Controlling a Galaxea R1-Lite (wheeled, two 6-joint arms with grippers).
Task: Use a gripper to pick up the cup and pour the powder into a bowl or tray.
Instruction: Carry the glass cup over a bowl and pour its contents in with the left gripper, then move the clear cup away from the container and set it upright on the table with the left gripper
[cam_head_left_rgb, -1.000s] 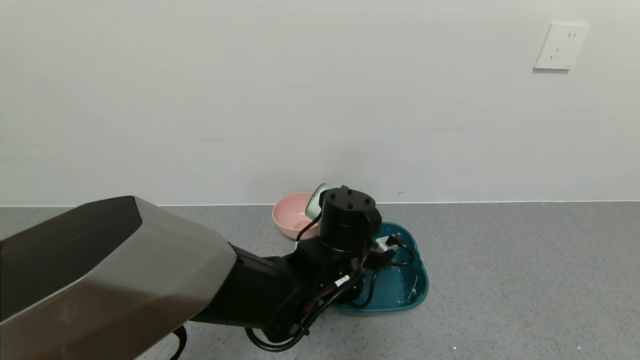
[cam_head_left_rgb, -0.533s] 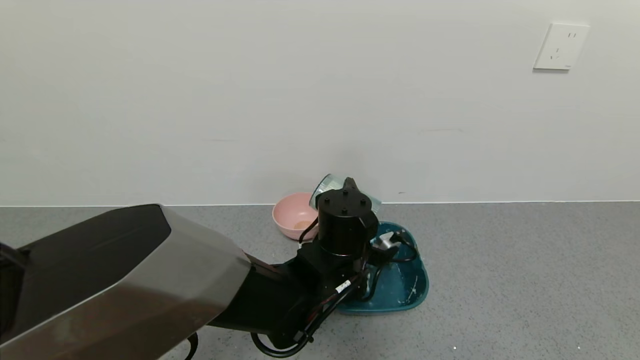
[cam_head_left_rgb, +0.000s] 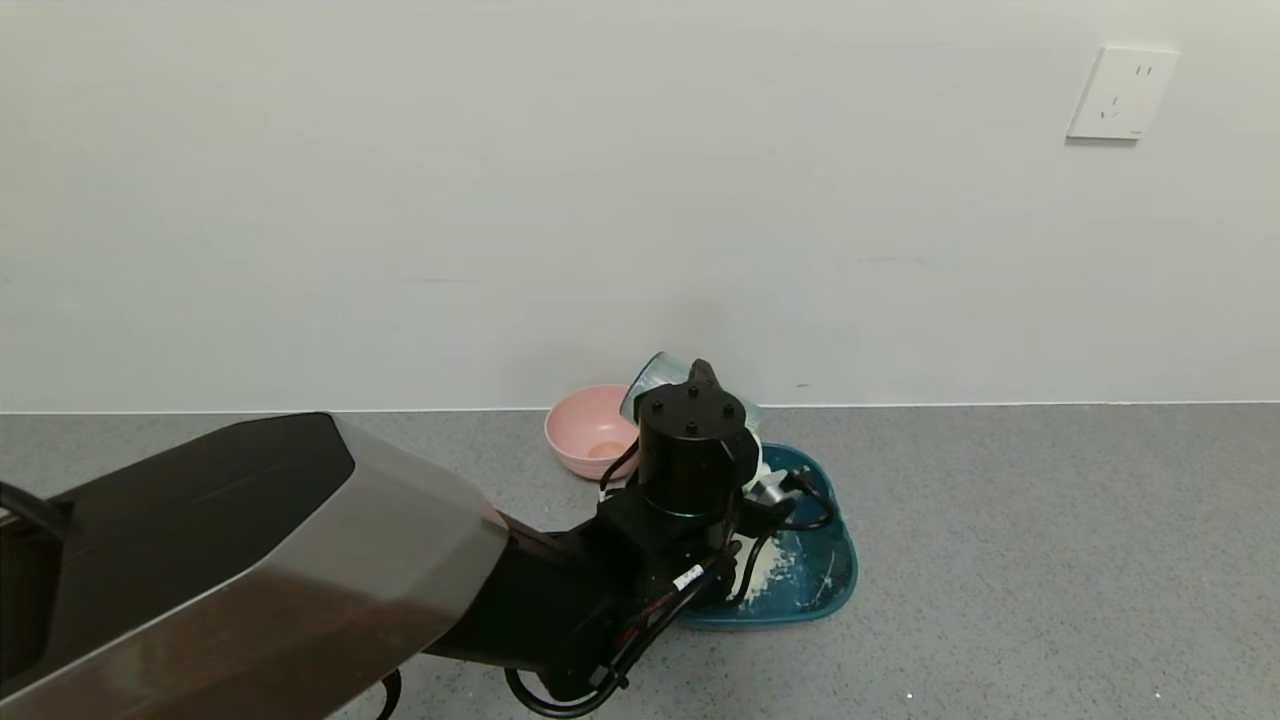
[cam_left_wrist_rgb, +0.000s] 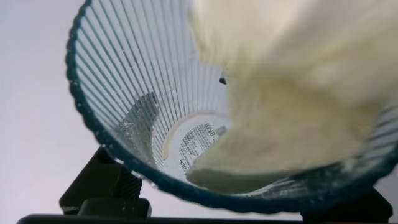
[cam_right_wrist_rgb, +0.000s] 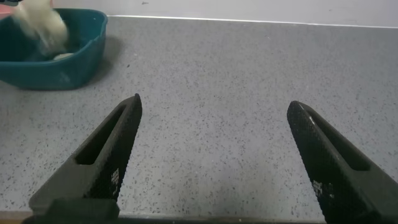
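Nearest the robot, the right gripper (cam_right_wrist_rgb: 211, 162) hangs idle over bare grey counter (cam_head_left_rgb: 1000, 560), fingers spread wide, well apart from the work; beyond it, the left gripper (cam_head_left_rgb: 700, 385) clasps the cup (cam_head_left_rgb: 655, 378), tipped steeply, mouth down toward the teal basin (cam_head_left_rgb: 835, 580) directly beneath; powder (cam_left_wrist_rgb: 292, 99) slides out, apparently landing inside; the pink bowl (cam_head_left_rgb: 585, 430) sits just beside, farther back.

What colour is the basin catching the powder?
Dark teal basin; the head view shows it best.
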